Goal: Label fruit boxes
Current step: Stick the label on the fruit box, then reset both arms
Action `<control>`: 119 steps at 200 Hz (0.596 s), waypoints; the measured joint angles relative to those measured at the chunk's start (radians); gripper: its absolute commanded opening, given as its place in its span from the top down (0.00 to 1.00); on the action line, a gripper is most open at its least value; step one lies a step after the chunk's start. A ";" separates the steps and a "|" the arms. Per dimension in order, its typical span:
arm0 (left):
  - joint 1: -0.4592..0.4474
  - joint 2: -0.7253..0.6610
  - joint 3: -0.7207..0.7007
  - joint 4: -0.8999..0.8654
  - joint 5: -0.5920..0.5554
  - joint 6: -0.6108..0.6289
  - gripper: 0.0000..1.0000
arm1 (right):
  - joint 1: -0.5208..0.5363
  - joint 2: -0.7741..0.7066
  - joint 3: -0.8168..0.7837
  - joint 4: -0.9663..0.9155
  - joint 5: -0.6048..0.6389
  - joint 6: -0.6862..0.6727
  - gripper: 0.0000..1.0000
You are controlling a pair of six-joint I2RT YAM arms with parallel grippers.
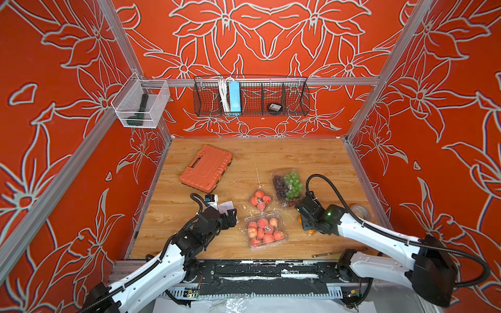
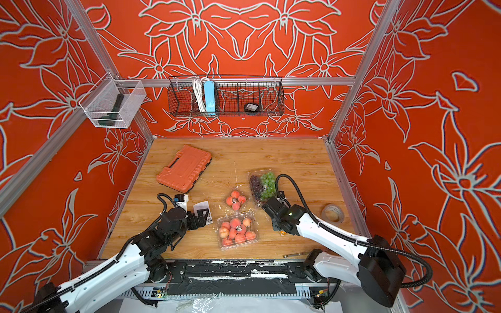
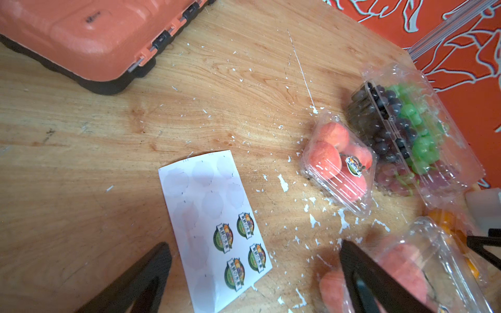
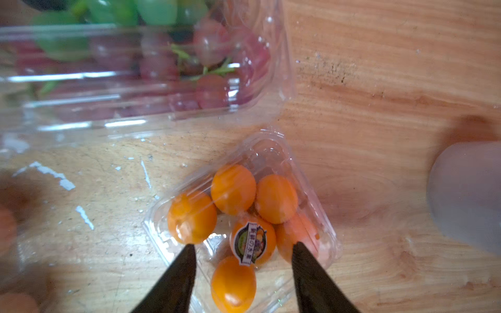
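Toward the right front of the wooden surface (image 1: pixel 271 154), the four clear fruit boxes sit close together: the grape box (image 1: pixel 288 187) farthest back, the box of few peaches (image 1: pixel 260 200) just beside it, the box of many peaches (image 1: pixel 265 229) nearer the front, and the box of small oranges (image 4: pixel 244 225) next to the grape box's end. Each lid that shows carries a round printed sticker. White flecks litter the wood, and red-orange walls with pale flower outlines close in three sides. In both top views the right arm's wrist covers nearly all of the orange box. The right wrist view shows it plainly, with the right gripper (image 4: pixel 242 245) just over its stickered lid, jaws apart and nothing between them. The left wrist view gives the sticker sheet (image 3: pixel 206 216), which lies flat and has four printed stickers at one end and bare circles elsewhere. From above, the left arm hides part of it. The left gripper (image 3: pixel 253 244) is spread wide and empty over the sheet's edge. Behind it lies an orange tool case (image 1: pixel 206 168), a tape roll (image 2: pixel 333 213) sits by the right wall, and a wire basket (image 1: pixel 250 97) with a blue power strip (image 1: pixel 233 96) hangs on the back wall.
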State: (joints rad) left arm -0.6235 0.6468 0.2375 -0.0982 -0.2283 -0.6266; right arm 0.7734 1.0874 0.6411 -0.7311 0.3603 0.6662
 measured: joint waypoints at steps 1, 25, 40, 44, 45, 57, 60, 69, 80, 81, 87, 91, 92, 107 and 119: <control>0.000 0.000 0.000 0.003 0.000 0.001 0.02 | 0.000 -0.002 0.000 0.000 0.000 -0.002 0.26; 0.000 -0.016 -0.003 0.057 -0.049 0.008 0.02 | -0.003 -0.075 0.035 0.002 0.006 -0.032 0.02; 0.001 -0.028 0.001 0.102 -0.123 0.028 0.01 | -0.023 -0.119 0.072 0.070 0.011 -0.098 0.01; 0.003 -0.029 0.006 0.117 -0.150 0.039 0.01 | -0.031 -0.125 0.081 0.089 0.014 -0.114 0.01; 0.003 -0.029 0.006 0.119 -0.154 0.041 0.01 | -0.036 -0.127 0.085 0.094 0.014 -0.116 0.01; 0.014 -0.025 0.029 0.157 -0.219 0.080 0.01 | -0.079 -0.130 0.122 0.148 0.020 -0.150 0.01; 0.018 -0.023 0.037 0.164 -0.233 0.093 0.01 | -0.091 -0.127 0.133 0.164 0.025 -0.163 0.01; 0.033 -0.015 0.061 0.191 -0.279 0.132 0.03 | -0.117 -0.115 0.155 0.212 0.041 -0.193 0.01; 0.056 -0.002 0.080 0.235 -0.336 0.193 0.03 | -0.142 -0.093 0.164 0.286 0.088 -0.232 0.01; 0.057 -0.001 0.081 0.239 -0.339 0.198 0.03 | -0.144 -0.090 0.164 0.297 0.095 -0.237 0.01; 0.069 0.007 0.080 0.276 -0.367 0.241 0.03 | -0.153 -0.077 0.159 0.333 0.125 -0.254 0.01; 0.077 0.012 0.074 0.303 -0.383 0.270 0.03 | -0.159 -0.066 0.150 0.368 0.147 -0.275 0.01; 0.080 0.014 0.070 0.317 -0.389 0.282 0.03 | -0.161 -0.065 0.148 0.375 0.151 -0.277 0.01; 0.120 0.033 -0.010 0.496 -0.425 0.406 0.03 | -0.191 -0.023 0.088 0.514 0.228 -0.357 0.00; 0.168 0.068 -0.092 0.610 -0.414 0.492 0.03 | -0.226 0.027 0.034 0.616 0.282 -0.427 0.00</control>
State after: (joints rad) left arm -0.4557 0.7151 0.1455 0.5121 -0.6422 -0.1345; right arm 0.5472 1.1149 0.6746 -0.1146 0.6426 0.2390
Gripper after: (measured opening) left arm 0.974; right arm 0.996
